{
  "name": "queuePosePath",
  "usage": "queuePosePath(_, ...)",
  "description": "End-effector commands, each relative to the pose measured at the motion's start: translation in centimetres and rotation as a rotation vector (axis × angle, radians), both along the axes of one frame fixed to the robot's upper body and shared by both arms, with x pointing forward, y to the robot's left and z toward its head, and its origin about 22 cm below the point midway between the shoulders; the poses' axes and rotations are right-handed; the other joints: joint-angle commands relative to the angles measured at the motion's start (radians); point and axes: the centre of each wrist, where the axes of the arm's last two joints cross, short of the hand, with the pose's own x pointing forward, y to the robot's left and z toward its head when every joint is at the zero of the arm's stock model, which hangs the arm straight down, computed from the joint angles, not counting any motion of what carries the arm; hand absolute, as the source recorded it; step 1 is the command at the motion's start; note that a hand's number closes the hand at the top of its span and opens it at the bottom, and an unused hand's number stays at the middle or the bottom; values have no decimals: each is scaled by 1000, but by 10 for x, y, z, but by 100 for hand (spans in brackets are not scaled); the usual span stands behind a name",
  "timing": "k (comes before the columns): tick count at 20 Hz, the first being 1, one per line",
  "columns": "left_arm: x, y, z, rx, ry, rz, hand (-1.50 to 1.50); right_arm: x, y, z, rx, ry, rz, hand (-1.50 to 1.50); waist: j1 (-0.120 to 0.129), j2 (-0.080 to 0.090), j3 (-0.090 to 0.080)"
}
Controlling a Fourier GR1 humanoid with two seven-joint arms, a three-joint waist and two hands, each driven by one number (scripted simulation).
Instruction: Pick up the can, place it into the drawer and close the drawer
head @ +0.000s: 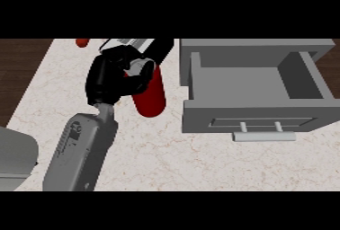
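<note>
The can [150,99] is a short red cylinder, standing upright on the counter left of the drawer. My left hand [109,81] is over the can's upper part with its fingers curled round it, hiding part of its upper end. The grey forearm comes in from the lower left. The grey drawer [199,117] stands pulled open at the right. Its inside is bare, and its bar handle [264,136] faces me. My right hand does not show.
A small red object [82,42] lies at the counter's far edge, cut off by the top of the view. A grey rounded shape [15,157] fills the left edge. Dark wooden floor [16,67] runs along the counter's left side.
</note>
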Motion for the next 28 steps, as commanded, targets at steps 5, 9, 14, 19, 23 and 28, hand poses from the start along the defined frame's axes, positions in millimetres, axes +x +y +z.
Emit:
queuePosePath(5, 12, -54, 28, 40, 0, -6, 150, 0, -3, 0, 4, 3, -1, -150, -11, 1, 0)
queuePosePath(9, 33, -54, 63, 39, -3, -25, 150, -4, -1, 5, 12, 9, -6, -150, -9, 1, 0)
queuePosePath(14, 40, -91, 99, 37, -24, -3, 150, 6, 0, 14, 6, -18, 7, -150, -21, 3, 0)
queuePosePath(19, 59, -95, 85, 67, -16, -20, 150, 7, -14, 4, -4, -5, 18, -150, -18, 5, 0)
queuePosePath(23, 57, -124, 103, 79, -16, -10, 150, 9, 11, 13, 13, -28, 19, -150, -32, 6, 0)
queuePosePath(28, 66, -135, 115, 85, -5, -20, 150, 15, -2, -4, 7, -7, 28, -150, -24, 5, 1)
